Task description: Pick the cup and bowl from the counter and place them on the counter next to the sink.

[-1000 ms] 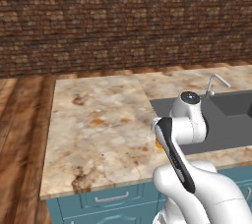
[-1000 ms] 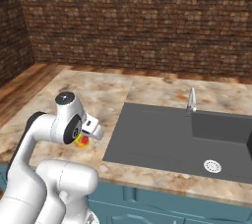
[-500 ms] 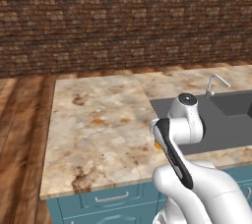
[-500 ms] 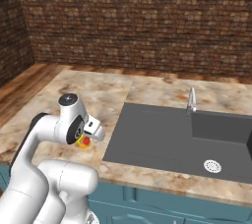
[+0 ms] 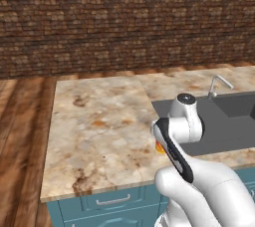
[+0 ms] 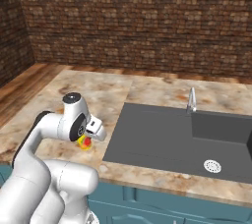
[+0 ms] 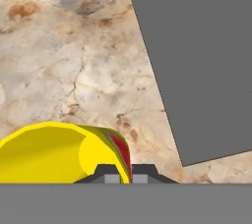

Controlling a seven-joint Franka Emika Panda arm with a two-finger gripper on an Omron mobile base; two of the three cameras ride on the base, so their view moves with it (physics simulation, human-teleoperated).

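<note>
Hand view: my small yellow cup with red-orange splotches (image 7: 59, 152) sits right at my fingertips, its rim wall pinched between the two dark finger tips (image 7: 112, 173), the open yellow inside spreading off to the left.
Cup, from the right base view: the cup (image 6: 84, 141) shows as a yellow and red patch tucked under my white hand, near the front part of the beige-tan marbled stone counter (image 6: 98, 95), just beside the left edge of the dark grey rectangular sink (image 6: 162, 137).
Cup, from the left base view: just a sliver of orange-yellow (image 5: 159, 147) peeks out past my forearm, so its shape is hidden there.
Gripper: my gripper (image 7: 122, 174) is closed down about as narrow as it goes, clamped on the cup's thin wall.
Below the cup: marbled counter, with the sink's straight grey edge running close along the right in the hand view (image 7: 197, 56); I cannot tell whether the cup's base touches the stone.
Farther out: thin silver faucet (image 6: 191, 99) at the sink's back rim, round silver drain (image 6: 212, 166) in the basin, brown brick wall (image 6: 147, 21) behind.
</note>
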